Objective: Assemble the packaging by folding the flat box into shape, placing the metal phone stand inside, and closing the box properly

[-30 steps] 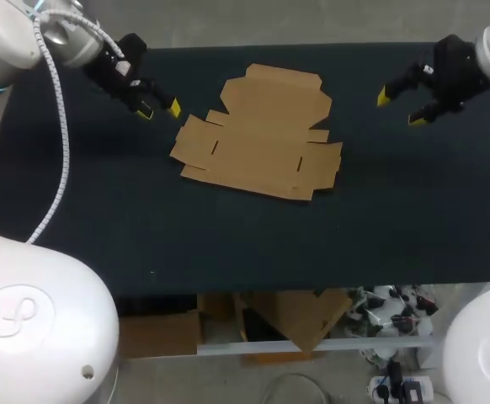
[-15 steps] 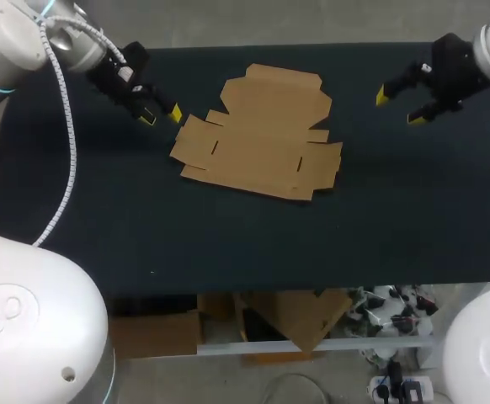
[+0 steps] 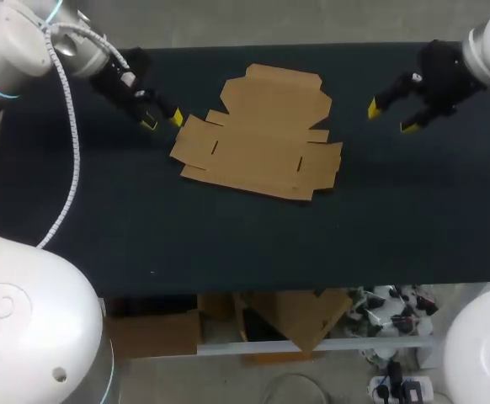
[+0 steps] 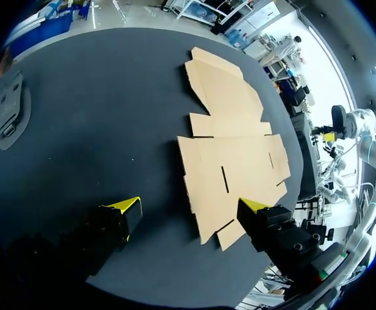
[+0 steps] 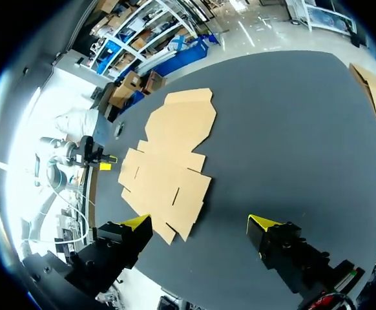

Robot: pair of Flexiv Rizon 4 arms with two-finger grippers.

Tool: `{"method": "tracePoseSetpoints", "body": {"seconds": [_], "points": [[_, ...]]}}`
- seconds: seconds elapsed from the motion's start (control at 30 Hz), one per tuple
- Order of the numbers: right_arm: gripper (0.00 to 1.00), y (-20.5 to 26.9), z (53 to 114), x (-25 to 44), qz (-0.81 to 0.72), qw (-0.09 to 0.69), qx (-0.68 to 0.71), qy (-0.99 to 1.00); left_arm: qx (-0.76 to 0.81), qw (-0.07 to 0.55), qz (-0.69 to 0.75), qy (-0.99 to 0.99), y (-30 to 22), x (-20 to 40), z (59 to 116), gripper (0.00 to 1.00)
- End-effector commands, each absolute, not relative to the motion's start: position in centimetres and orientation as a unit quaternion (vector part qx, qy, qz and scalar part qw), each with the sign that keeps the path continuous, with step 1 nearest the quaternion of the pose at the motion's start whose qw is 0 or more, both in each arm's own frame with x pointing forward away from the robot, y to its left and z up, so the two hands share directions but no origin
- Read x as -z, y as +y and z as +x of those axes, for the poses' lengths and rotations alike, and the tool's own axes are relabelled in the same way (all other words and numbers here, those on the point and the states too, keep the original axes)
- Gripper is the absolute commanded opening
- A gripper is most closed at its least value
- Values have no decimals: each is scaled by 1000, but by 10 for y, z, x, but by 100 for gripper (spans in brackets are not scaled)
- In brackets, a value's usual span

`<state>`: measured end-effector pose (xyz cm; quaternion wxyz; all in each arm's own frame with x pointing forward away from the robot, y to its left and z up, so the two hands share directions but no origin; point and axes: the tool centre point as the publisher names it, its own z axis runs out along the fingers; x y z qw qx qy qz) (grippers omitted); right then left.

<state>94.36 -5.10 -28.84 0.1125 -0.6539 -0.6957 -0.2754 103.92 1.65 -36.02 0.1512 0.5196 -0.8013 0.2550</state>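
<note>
Box: flat brown cardboard box blank (image 3: 258,135), unfolded on the black table (image 3: 228,244).
My left gripper (image 3: 162,120): fingers spread, empty, just beside its left flap.
My right gripper (image 3: 390,118): fingers spread, empty, near its right side.

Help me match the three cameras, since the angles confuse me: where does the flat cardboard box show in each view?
Head view: the flat box lies on the table, between the left gripper and right gripper.
Left wrist view: ahead of the open fingers, near corner beside one.
Right wrist view: ahead of the open fingers, nearer one of them.
Shared landmark: the box's broad end panel.
</note>
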Motion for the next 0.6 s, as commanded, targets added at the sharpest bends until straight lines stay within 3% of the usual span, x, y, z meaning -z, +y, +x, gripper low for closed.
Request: {"method": "tracePoseSetpoints", "body": {"seconds": [0.03, 0.6], "points": [[100, -45, 941, 290, -646, 112, 265, -707, -253, 155, 523, -799, 12, 364, 1040, 100], [100, -44, 931, 300, -620, 122, 263, -729, -254, 192, 536, -782, -8, 387, 1032, 100]]}}
